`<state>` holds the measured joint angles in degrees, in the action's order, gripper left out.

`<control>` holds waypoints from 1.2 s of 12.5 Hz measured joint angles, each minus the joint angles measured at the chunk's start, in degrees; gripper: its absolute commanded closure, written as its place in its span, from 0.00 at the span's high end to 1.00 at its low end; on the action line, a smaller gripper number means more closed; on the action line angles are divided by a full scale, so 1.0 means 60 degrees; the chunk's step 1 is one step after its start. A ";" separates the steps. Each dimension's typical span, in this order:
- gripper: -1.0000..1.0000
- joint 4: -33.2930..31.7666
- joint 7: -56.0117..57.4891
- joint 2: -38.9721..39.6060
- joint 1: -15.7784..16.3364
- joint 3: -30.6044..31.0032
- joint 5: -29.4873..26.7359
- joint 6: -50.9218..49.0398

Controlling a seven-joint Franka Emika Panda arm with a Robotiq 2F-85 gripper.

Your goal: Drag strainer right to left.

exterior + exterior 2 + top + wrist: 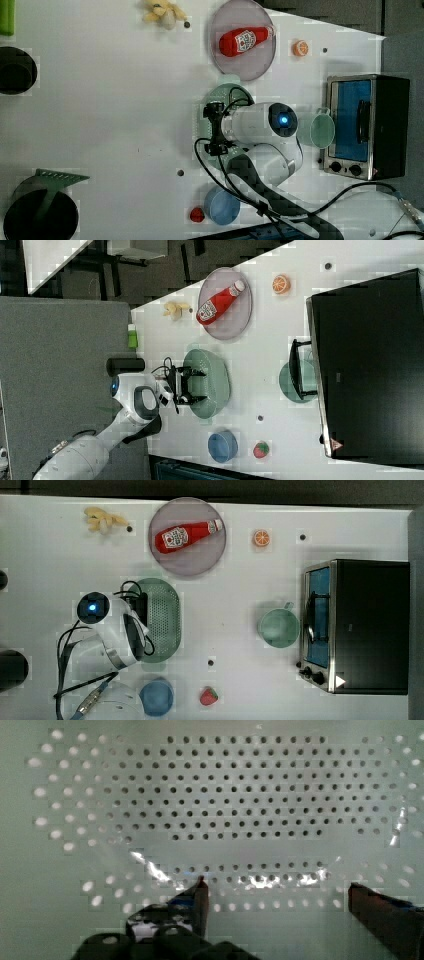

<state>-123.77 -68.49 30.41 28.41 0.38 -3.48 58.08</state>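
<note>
The gripper (277, 892) of the white robot arm (107, 642) hangs with its two dark fingers (199, 897) spread wide and nothing between them, poised low inside the pale mint-green oblong plastic strainer (162, 620), whose finely perforated basin spreads across the wrist view close beneath the fingertips. Whether the tips actually touch the plastic cannot be told. The strainer lies flat on the white tabletop (235, 600), towards the top view's left of centre, with the arm's wrist reaching over its rim from the top view's left. The posture reads as a preparation for dragging rather than lifting: fingers planted inside the basin wall could push or pull the light colander across the smooth surface without any need to clamp it. Around it, the round grey plate (187, 536) carrying a red plastic ketchup bottle (186, 535) sits just beyond one rounded end, and a blue round bowl (156, 696) lies beyond the other, so a sideways slide looks the least obstructed path. The smaller round mint-green cup with a handle (278, 626) stands well apart, just beside the silver-and-black toaster oven (356, 626), and plays no part. A toy strawberry (209, 696) and an orange slice (261, 538) rest clear of the strainer.
</note>
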 measured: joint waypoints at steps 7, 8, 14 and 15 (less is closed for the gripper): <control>1.00 0.1324 -0.0606 0.0629 0.0776 0.0323 -0.0461 -0.0028; 1.00 0.1529 -0.0643 0.0741 0.0930 0.0365 -0.0468 -0.0093; 1.00 0.2052 -0.1054 0.0970 0.1555 0.0495 -0.0602 -0.0289; 1.00 0.2257 -0.1212 0.1152 0.1690 0.0429 -0.0359 -0.0149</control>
<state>-110.23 -75.76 37.32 38.55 2.96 -5.63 57.18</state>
